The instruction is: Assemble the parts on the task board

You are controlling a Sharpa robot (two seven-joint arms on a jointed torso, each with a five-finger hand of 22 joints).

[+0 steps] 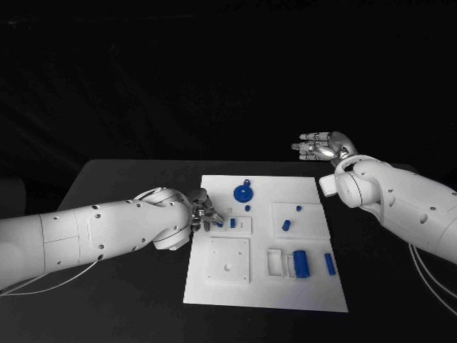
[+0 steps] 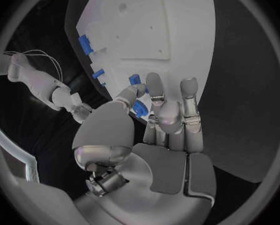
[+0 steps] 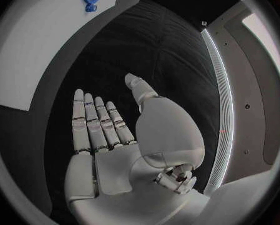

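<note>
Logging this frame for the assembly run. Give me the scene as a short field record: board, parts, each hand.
task board: white plate in the middle of the black table
parts: blue round part at the board's far edge; blue cylinder near its front
left hand: fingertips at a small blue part on the board; grip unclear
right hand: open, raised beyond the board, holding nothing
</note>
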